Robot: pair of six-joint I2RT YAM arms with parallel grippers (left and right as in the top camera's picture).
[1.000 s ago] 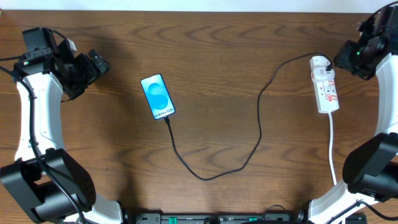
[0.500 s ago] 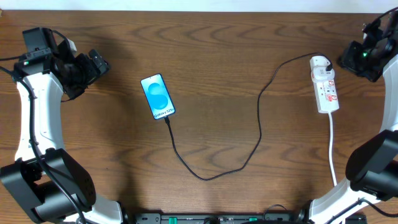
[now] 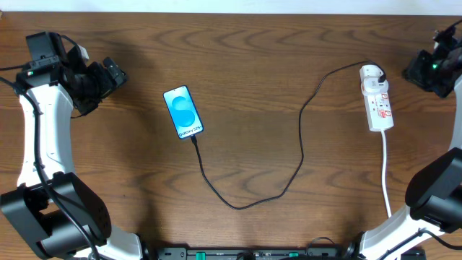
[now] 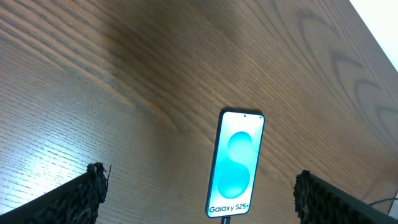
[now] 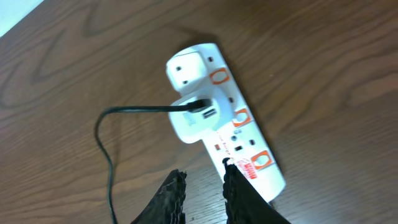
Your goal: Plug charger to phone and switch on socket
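Overhead: phone (image 3: 183, 112) left of centre on tabletop (image 3: 260, 72), charger (image 3: 289, 166) looping right to socket (image 3: 378, 101). Cable limp, light; best gripped at plug. Rocker switches small, stiff. Nothing obstructing. Left end effector (image 3: 112, 74) apart, empty; right end effector (image 5: 202, 186) nearly together, empty.

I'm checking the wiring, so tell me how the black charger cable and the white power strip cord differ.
The charger cable is thin and black; the power strip cord is thicker and white. The cable loops widely across the table to the phone; the cord runs nearly straight toward the near edge. Both start at the power strip.
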